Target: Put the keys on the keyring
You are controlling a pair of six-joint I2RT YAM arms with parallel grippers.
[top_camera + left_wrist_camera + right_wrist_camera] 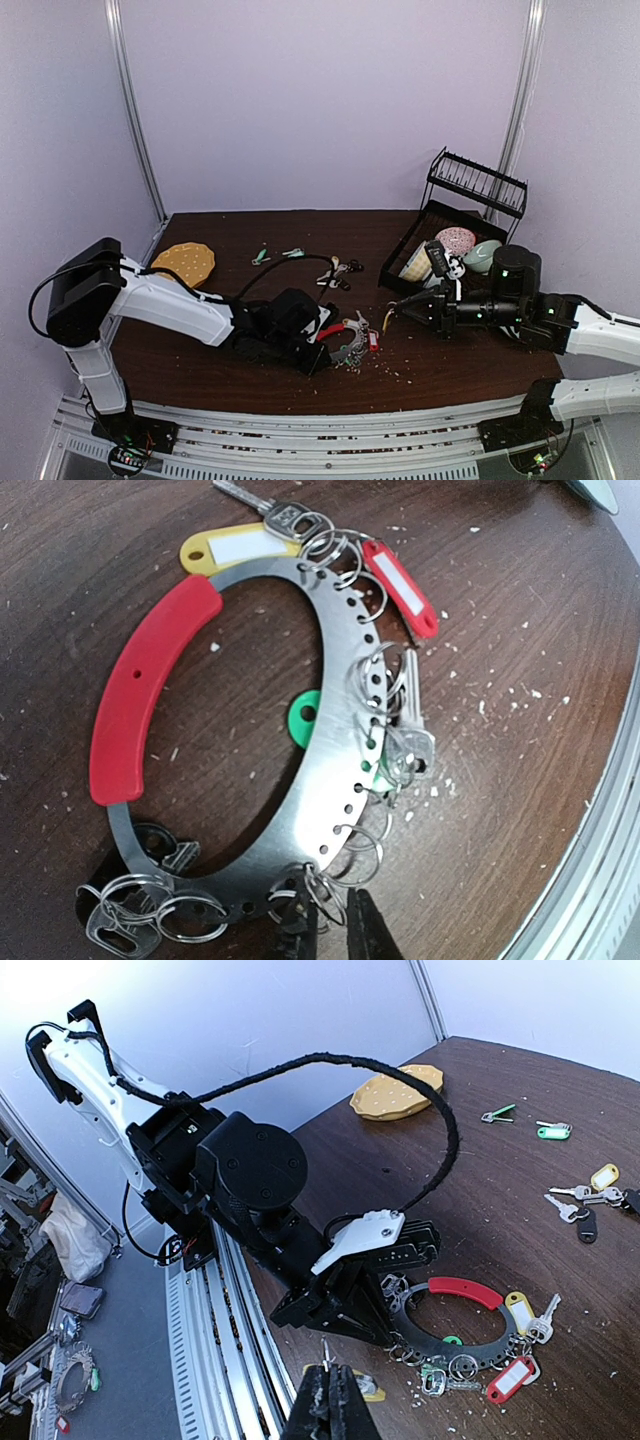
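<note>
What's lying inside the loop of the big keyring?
A green tag and a key head, both poking from under the keyring's silver band; their other ends are visible beyond its outer edge.

Top camera looks down from behind; left wrist sits close above the keyring (150, 685), which right wrist views leftward.

No readable text, yellow key tag (238, 548) and red key tag (400, 586) inserts unmarked

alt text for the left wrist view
A large keyring lies on a dark table: red arc at left, silver holed band hung with small rings, keys and yellow, red and green tags. The left gripper sits at its bottom edge.
</note>
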